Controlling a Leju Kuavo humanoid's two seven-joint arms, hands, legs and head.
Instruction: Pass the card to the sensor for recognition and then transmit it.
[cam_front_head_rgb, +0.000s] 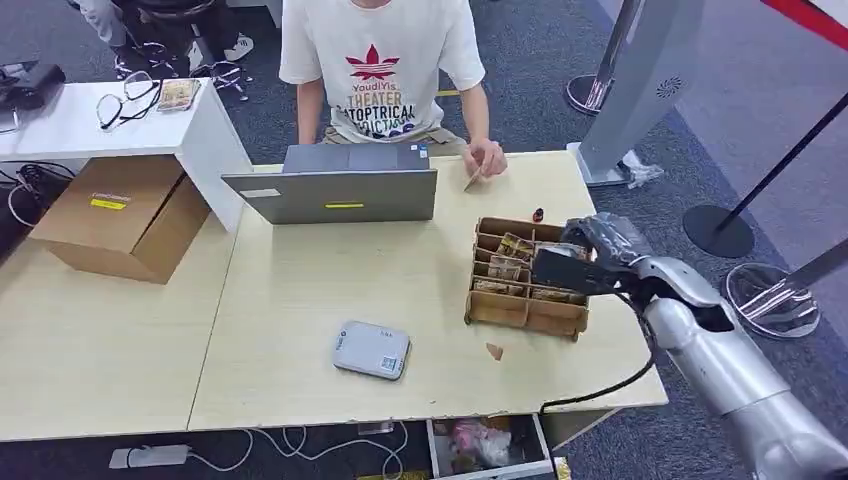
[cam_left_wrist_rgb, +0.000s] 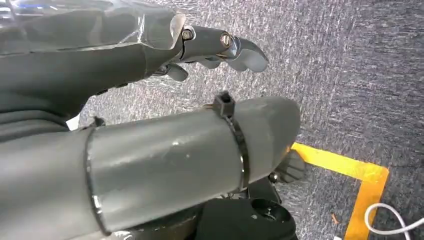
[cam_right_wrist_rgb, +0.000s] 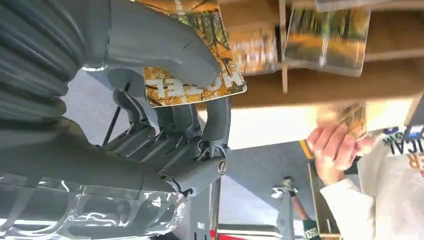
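From the head view we see our right hand (cam_front_head_rgb: 585, 255) reaching over the wooden card rack (cam_front_head_rgb: 527, 278) on the table (cam_front_head_rgb: 300, 300), with the grey sensor (cam_front_head_rgb: 371, 350) well apart to its left. At the left wrist, our left hand (cam_left_wrist_rgb: 165, 130) hangs above carpet, fingers loosely curled around nothing. At the right wrist, thumb and fingers (cam_right_wrist_rgb: 216, 117) pinch an orange-yellow card (cam_right_wrist_rgb: 192, 75) beside the rack.
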